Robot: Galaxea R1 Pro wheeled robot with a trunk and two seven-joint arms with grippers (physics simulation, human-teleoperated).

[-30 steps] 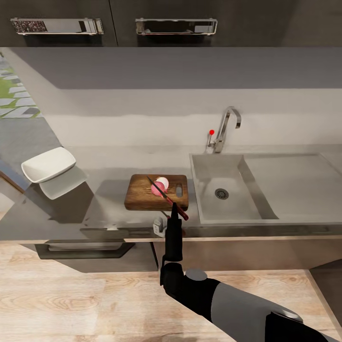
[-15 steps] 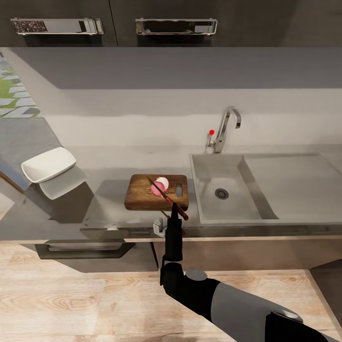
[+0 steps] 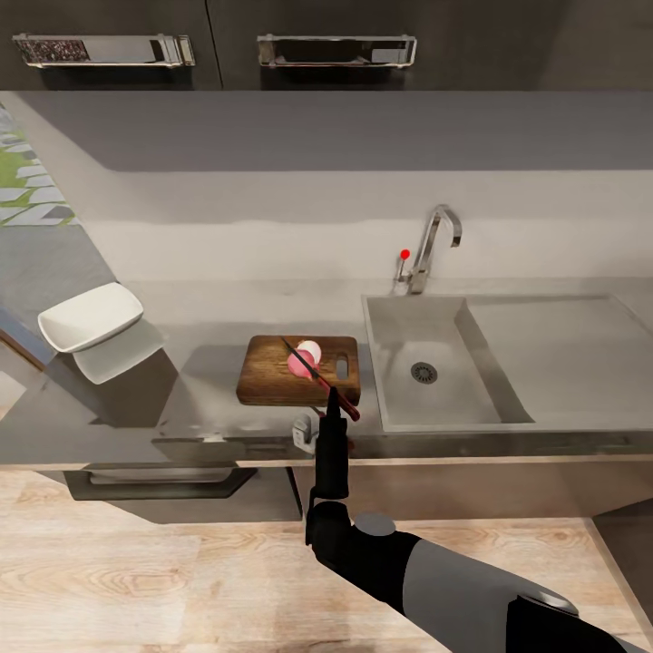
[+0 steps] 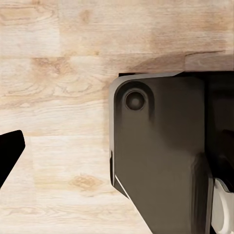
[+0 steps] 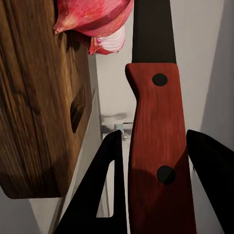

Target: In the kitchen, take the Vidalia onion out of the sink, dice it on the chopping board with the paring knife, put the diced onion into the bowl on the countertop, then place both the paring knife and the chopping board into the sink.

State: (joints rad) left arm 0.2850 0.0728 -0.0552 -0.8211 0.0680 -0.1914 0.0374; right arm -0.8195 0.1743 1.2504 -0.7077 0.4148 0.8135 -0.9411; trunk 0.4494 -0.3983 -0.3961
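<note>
The dark brown chopping board (image 3: 272, 372) lies on the grey countertop (image 3: 199, 317), just left of the sink (image 3: 453, 399). On it sits the Vidalia onion (image 3: 307, 355), split into a pink piece and a pale piece, seen close up as pink onion (image 5: 92, 17) by the board (image 5: 39, 97). My right gripper (image 3: 332, 410) is shut on the red handle of the paring knife (image 5: 156, 161) at the board's near edge. The dark blade of the knife (image 3: 304, 358) reaches across the onion. The white bowl (image 3: 91, 316) stands far left. A black fingertip (image 4: 9, 153) of the left gripper hangs over wooden floor.
A curved chrome tap (image 3: 437, 238) with a red-tipped lever (image 3: 404, 254) stands behind the basin, and a flat drainboard (image 3: 562, 354) lies to its right. Dark wall cabinets (image 3: 336, 45) hang above. The robot's dark base (image 4: 161, 156) sits under the left wrist.
The whole picture has shifted slightly, so the camera moved. The knife, onion, board and right gripper hold the same places relative to one another.
</note>
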